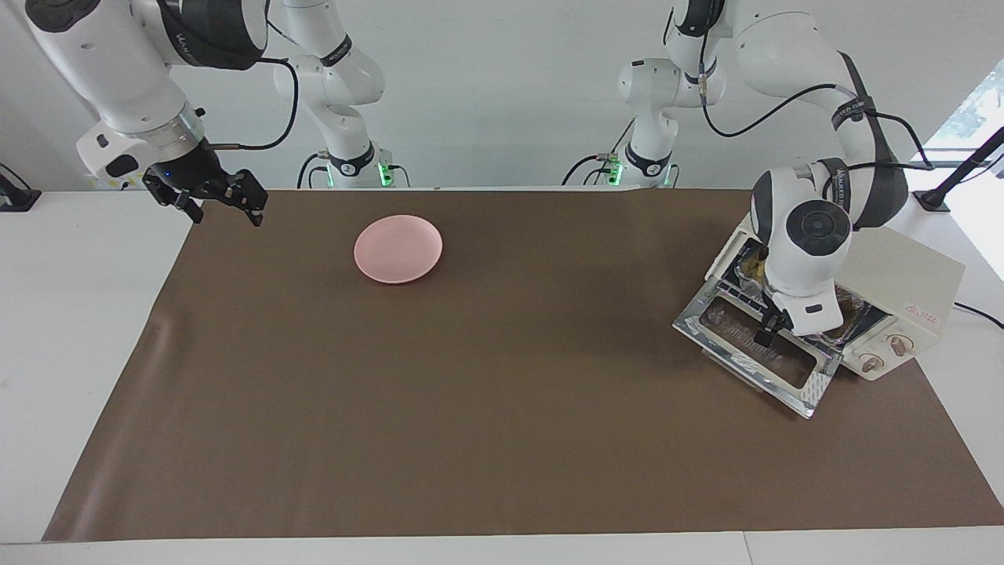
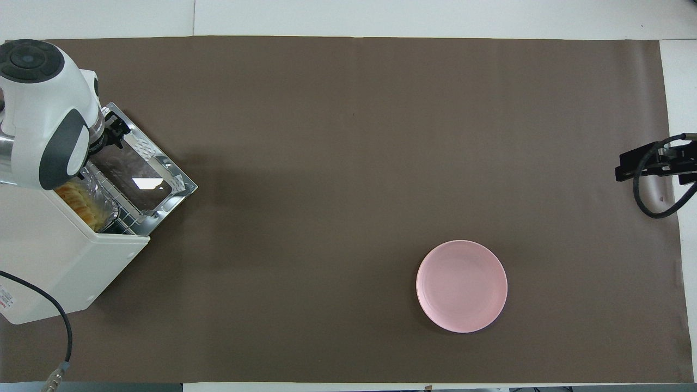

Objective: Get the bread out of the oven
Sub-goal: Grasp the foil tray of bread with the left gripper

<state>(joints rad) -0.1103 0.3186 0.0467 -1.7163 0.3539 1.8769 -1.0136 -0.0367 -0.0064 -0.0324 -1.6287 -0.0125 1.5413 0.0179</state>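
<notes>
My oven (image 1: 902, 275) is cream-white, its open door (image 1: 757, 355) chrome-framed around dark glass. The bread (image 2: 80, 202) inside is golden-yellow with crosswise ridges, lying in crinkled silver foil (image 2: 101, 197). A plain pink plate (image 1: 398, 249) sits on the brown mat (image 1: 471, 392).

The left arm bent steeply down, its left gripper (image 1: 765, 333) pointing downward. The right gripper (image 1: 210, 200) hung raised, fingers spread, waiting.
</notes>
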